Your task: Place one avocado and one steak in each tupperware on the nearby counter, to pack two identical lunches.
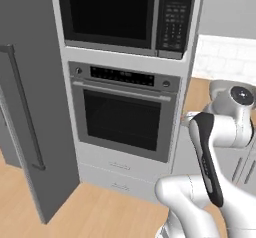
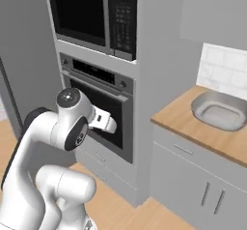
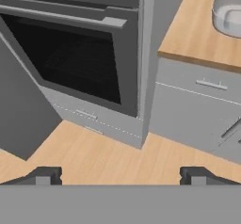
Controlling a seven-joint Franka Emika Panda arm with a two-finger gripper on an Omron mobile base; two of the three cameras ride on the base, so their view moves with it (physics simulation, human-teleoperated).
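My gripper (image 3: 120, 176) stands open with nothing between its two dark fingertips (image 3: 44, 176). It looks down at the wooden floor in front of the oven column. The counter (image 2: 193, 122) is a light-brown wooden slab over pale grey cabinet fronts, to the right of the oven column. It lies at the upper right of the hand view as the counter (image 3: 197, 35), and its end pokes out behind my arm as the counter (image 1: 197, 94). The avocado, the steak and the second tupperware are out of view.
A grey tupperware stands on the counter by the white tiled wall. A wall oven (image 1: 122, 114) with a microwave (image 1: 120, 14) above it fills a tall grey column straight ahead. A grey fridge door (image 1: 25, 107) with a long handle stands at the left.
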